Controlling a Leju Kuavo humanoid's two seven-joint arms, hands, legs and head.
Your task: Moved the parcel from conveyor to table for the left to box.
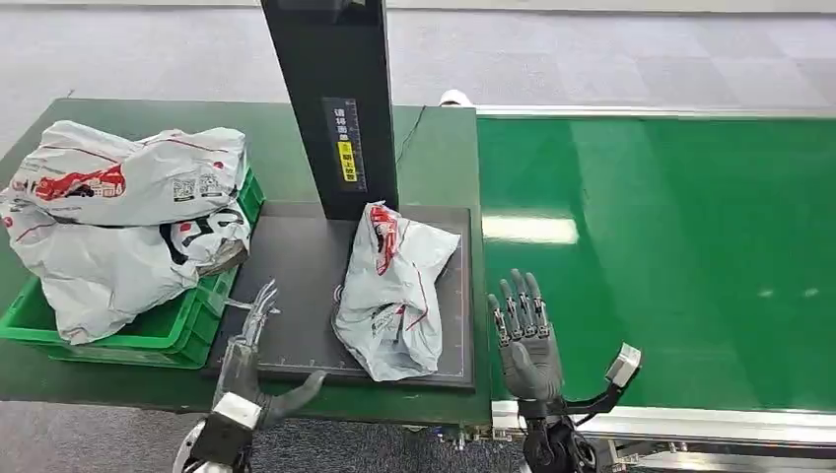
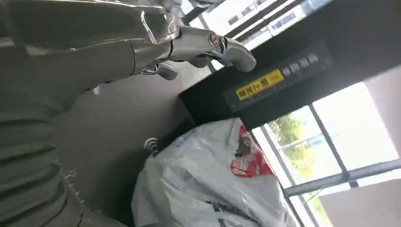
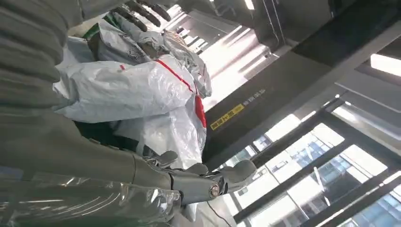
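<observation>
A white plastic parcel [image 1: 396,291] with red print lies on the black scale plate [image 1: 296,266] at the foot of the black post; it also shows in the left wrist view [image 2: 213,189] and the right wrist view [image 3: 137,90]. My left hand [image 1: 254,355] stands open at the plate's near left corner, a short way left of the parcel, holding nothing. My right hand [image 1: 526,335] is open and upright just right of the plate, over the conveyor's near edge, apart from the parcel. The green box [image 1: 168,330] at the left holds several white parcels [image 1: 128,217] piled above its rim.
The black post [image 1: 335,99] with a yellow label rises from the back of the plate. The green conveyor belt [image 1: 670,256] stretches to the right with a metal rail along its near edge. The dark green table [image 1: 434,158] carries the plate and box.
</observation>
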